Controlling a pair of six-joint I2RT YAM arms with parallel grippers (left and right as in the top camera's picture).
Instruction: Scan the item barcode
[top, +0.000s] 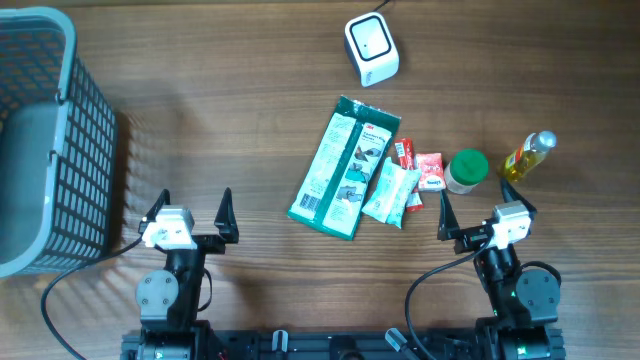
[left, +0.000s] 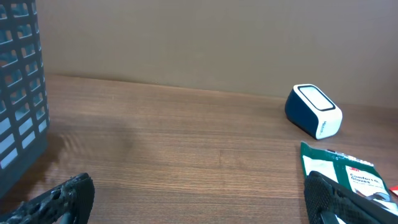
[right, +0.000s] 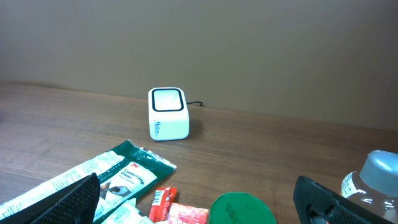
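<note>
The wooden counter (top: 250, 90) carries everything, and its biggest load is the grey mesh basket (top: 40, 140) at the far left, cut off by the frame edge, likely waiting to receive scanned goods. Next in size is the long green packet (top: 345, 165), lying flat and slanted at the centre, with a smaller white packet (top: 390, 193) overlapping its right edge. The white barcode scanner (top: 371, 48) sits beyond them, window up, so an item must probably be carried over it. Right of the packets lie red sachets (top: 420, 168), a green-lidded jar (top: 467, 170) and a small yellow bottle (top: 528, 155). Both hands rest near the front edge, left hand (top: 195, 208) and right hand (top: 487, 208), fingers spread wide, holding nothing. No barcode is legible on any item.
</note>
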